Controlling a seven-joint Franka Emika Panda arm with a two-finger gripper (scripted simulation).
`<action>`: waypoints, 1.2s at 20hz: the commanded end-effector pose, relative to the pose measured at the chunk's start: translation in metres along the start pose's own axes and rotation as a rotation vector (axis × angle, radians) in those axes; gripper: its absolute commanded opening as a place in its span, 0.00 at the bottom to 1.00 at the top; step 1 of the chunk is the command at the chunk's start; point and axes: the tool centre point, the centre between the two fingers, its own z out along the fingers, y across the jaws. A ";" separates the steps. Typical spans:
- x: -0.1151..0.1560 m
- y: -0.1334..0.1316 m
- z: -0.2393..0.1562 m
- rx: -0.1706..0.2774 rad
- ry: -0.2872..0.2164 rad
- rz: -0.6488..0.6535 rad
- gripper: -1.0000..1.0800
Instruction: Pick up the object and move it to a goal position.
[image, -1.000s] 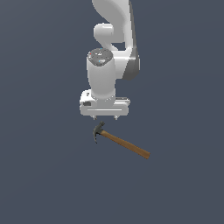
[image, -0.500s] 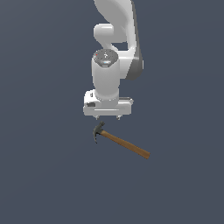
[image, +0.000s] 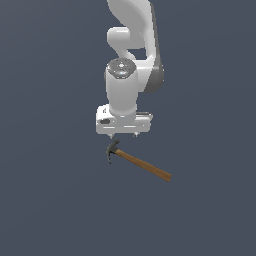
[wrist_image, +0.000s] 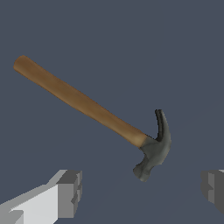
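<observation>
The arm (image: 131, 60) is reaching straight down, wrist vertical; the gripper (image: 124, 135) is hanging with its fingers (wrist_image: 70, 192) spread wide, gripping nothing.

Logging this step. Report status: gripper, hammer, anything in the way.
Gripper open, empty, above the hammer's head end. Hammer flat on the surface, ungrasped, handle pointing toward the exterior view's right. Nothing in the way.

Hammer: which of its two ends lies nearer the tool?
The dark metal head, just below the open tool; the wooden handle's butt points away.
</observation>
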 end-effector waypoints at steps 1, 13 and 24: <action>0.003 -0.001 0.003 -0.002 -0.001 -0.030 0.96; 0.027 -0.014 0.035 -0.009 -0.004 -0.319 0.96; 0.053 -0.031 0.076 -0.004 0.000 -0.656 0.96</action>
